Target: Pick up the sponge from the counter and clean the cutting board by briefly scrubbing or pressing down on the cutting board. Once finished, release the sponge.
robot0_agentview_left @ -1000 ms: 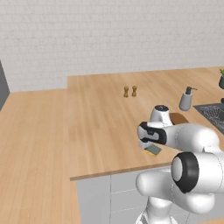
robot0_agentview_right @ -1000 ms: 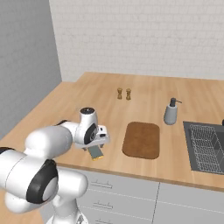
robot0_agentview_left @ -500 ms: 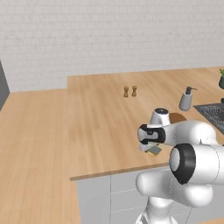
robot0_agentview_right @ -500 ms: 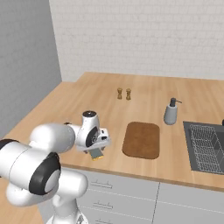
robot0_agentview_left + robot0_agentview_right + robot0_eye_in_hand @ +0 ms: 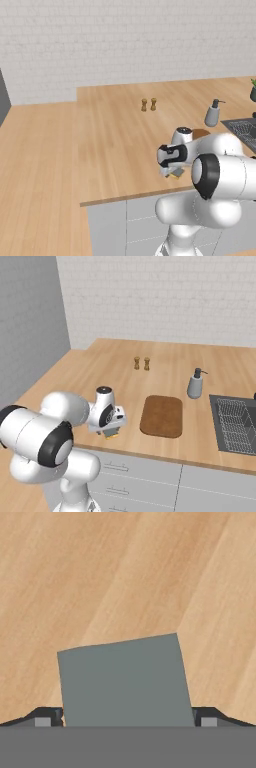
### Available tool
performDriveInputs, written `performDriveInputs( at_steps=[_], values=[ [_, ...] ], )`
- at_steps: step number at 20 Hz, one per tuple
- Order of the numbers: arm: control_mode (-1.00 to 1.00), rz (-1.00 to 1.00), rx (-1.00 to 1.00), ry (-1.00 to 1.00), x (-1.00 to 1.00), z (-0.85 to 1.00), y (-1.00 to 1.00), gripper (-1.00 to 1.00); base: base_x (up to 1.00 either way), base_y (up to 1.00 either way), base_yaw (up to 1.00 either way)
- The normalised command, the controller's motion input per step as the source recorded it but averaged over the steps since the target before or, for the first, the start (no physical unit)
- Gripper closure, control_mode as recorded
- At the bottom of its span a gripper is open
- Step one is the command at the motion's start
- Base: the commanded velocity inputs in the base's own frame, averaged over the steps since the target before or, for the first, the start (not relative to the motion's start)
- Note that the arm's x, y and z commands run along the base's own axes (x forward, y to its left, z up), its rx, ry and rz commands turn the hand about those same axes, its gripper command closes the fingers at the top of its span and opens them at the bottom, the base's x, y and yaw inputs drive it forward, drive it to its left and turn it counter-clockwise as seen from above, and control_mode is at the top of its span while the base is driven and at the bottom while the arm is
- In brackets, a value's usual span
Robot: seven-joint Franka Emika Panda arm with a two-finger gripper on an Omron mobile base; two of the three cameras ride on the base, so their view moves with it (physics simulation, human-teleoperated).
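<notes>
Arm folded low, claw (image 5: 128, 719) pointing straight down, jaws spread wide

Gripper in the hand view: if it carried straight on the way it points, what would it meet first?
The sponge, most likely. Its grey top lies between the open fingers of the gripper, with the counter beneath. How much gap remains is unclear.
</notes>
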Motion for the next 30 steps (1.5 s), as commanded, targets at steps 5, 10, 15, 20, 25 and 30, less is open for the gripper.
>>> performDriveInputs(
  at_steps=[5,10,15,20,25,30],
  values=[
    [-1.00,0.01,0.00,-0.01,-0.02,-0.12,0.00,1.00,0.00,0.00,0.00],
    [-1.00,0.00,0.00,-0.05,-0.12,0.05,0.00,1.00,0.00,0.00,0.00],
    [-1.00,0.00,0.04,0.00,0.00,0.51,-0.32,1.00,0.00,0.00,0.00],
    [-1.00,0.00,0.03,0.00,0.15,0.39,-0.66,1.00,0.00,0.00,0.00],
    [-1.00,-0.04,0.00,0.03,0.32,0.20,-0.57,1.00,0.00,0.00,0.00],
    [-1.00,-0.07,0.00,0.04,0.34,0.00,-0.54,1.00,0.00,0.00,0.00]
  ],
)
